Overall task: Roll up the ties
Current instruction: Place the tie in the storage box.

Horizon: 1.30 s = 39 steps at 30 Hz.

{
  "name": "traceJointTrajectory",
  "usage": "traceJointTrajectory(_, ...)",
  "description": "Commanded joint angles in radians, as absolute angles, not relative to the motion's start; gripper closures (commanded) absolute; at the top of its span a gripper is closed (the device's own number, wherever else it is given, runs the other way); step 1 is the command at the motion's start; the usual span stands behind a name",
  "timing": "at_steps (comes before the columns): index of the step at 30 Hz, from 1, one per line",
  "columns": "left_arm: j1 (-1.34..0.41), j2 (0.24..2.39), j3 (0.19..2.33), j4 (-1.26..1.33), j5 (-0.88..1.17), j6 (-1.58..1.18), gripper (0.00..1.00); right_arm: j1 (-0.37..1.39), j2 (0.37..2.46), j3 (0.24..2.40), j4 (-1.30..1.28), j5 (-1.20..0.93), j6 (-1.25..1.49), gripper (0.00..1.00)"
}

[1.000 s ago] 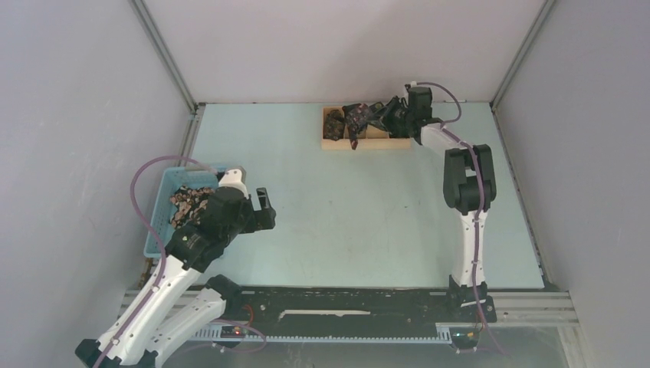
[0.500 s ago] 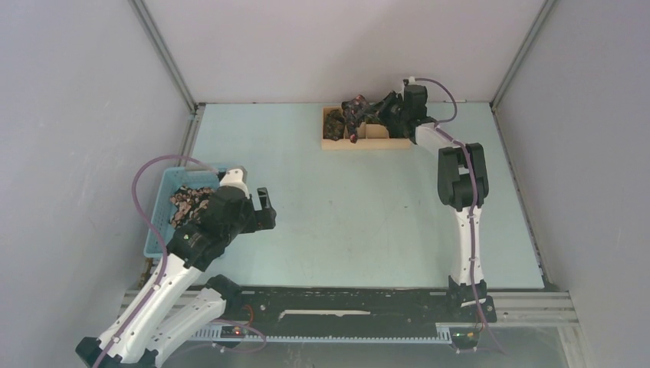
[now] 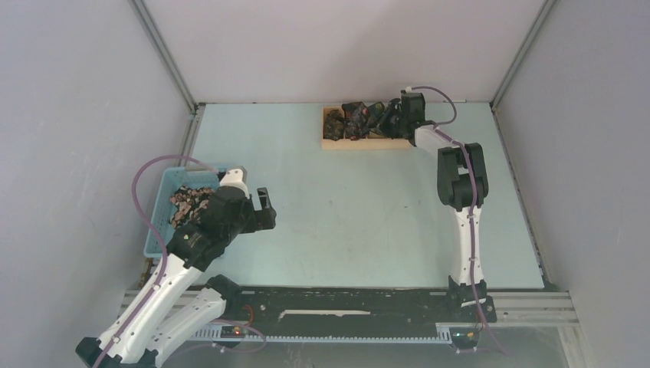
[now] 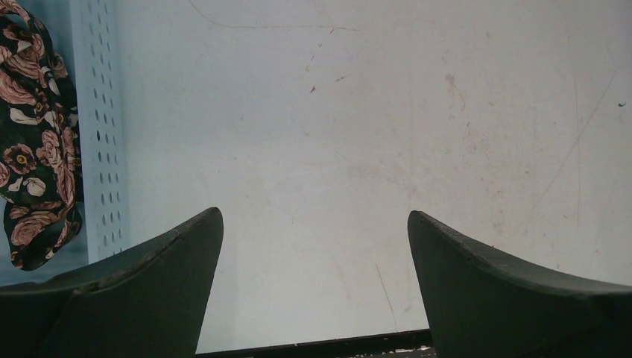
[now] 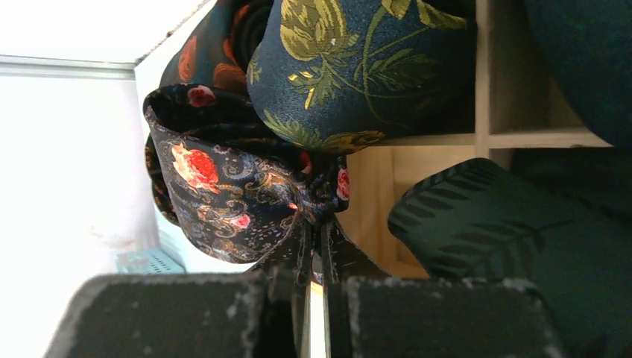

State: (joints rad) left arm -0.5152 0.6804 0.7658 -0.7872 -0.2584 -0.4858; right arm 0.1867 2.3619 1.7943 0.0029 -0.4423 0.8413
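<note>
My right gripper [image 3: 389, 119] reaches over the tan wooden divided tray [image 3: 366, 143] at the back of the table. It is shut on a dark rolled tie [image 3: 357, 119] with red flowers, which shows in the right wrist view [image 5: 223, 186] pinched between my fingertips [image 5: 317, 239]. A blue-green leafy rolled tie [image 5: 358, 67] and a dark green one [image 5: 507, 239] lie in the tray beside it. My left gripper [image 3: 264, 208] is open and empty over bare table [image 4: 313, 224]. More floral ties [image 3: 188, 202] lie heaped in the light-blue basket [image 3: 155, 226].
In the left wrist view the basket's perforated wall [image 4: 100, 134] stands to the left of my fingers, with a floral tie [image 4: 33, 142] inside. The tray's wooden divider [image 5: 483, 82] runs beside the held tie. Grey walls enclose the table.
My right gripper has moved down with the tie, so the roll now sits lower. The left arm has not moved.
</note>
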Motion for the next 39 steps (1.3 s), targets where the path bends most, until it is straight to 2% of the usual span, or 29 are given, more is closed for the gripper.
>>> traceJointTrajectory(1, -0.518, 0.67, 0.764, -0.759, -0.257, -0.459, 0.0, 0.218, 2.311, 1.778, -0.153, -0.339, 0.707, 1.0)
traceJointTrajectory(12, -0.518, 0.67, 0.764, -0.759, -0.255, -0.456, 0.0, 0.342, 2.253, 1.82, -0.352, -0.043, 0.48, 1.0)
traceJointTrajectory(17, -0.518, 0.666, 0.763, -0.758, -0.254, -0.457, 0.0, 0.408, 2.302, 1.919, -0.463, 0.112, 0.407, 1.0)
traceJointTrajectory(33, -0.517, 0.658, 0.764, -0.757, -0.253, -0.455, 0.0, 0.437, 2.58, 2.347, -0.769, 0.129, 0.389, 1.0)
traceJointTrajectory(39, -0.503, 0.655, 0.763, -0.753, -0.243, -0.452, 0.0, 0.424, 2.574, 2.355, -0.807, 0.149, 0.391, 1.0)
